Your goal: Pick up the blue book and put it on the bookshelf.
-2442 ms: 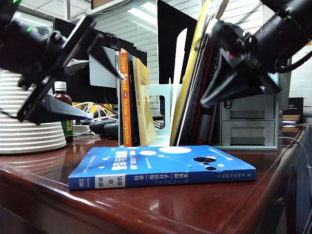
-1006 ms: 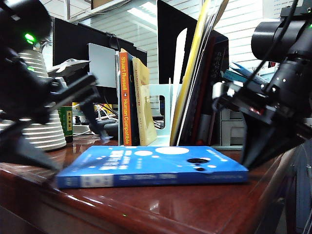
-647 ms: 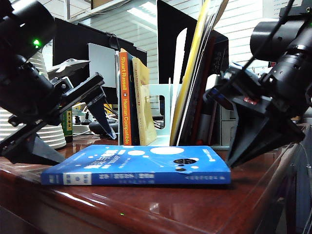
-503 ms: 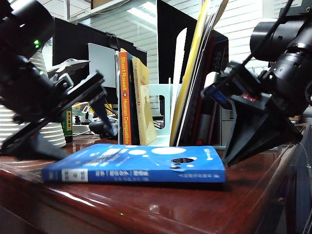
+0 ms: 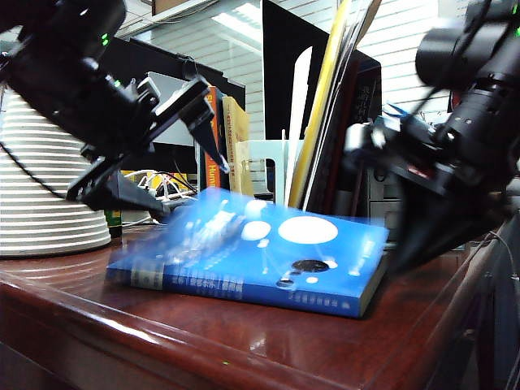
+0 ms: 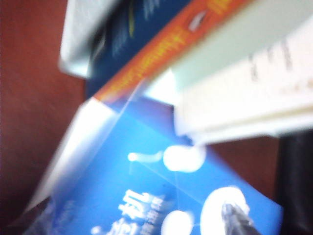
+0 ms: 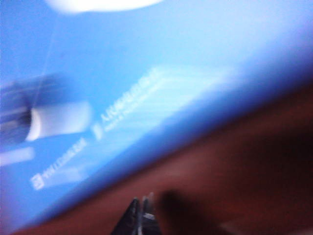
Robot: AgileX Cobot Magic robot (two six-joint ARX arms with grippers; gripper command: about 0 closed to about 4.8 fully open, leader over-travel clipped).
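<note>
On the reddish-brown worktop [image 5: 244, 341], the blue book [image 5: 260, 252] lies at the centre of the exterior view, blurred, its far edge apparently tilted up off the wood and its spine facing the camera. At about ten o'clock from the book, the left hand [image 5: 158, 134] hangs above its left end, fingers spread wide and grasping nothing. At about three o'clock, the right hand [image 5: 414, 248] sits low beside the book's right edge, fingers clenched together on nothing; whether they touch the edge cannot be told through the blur. Behind the book, at twelve o'clock, stands the pale green bookshelf [image 5: 264, 162], which holds an orange-spined book [image 5: 213, 171] and other upright volumes, with a free slot between its dividers.

Judged from this, the task is at an early stage: the book is not yet gripped or lifted clear. Still to come are a firm grasp, raising it, turning it upright and sliding it into the shelf.
</note>
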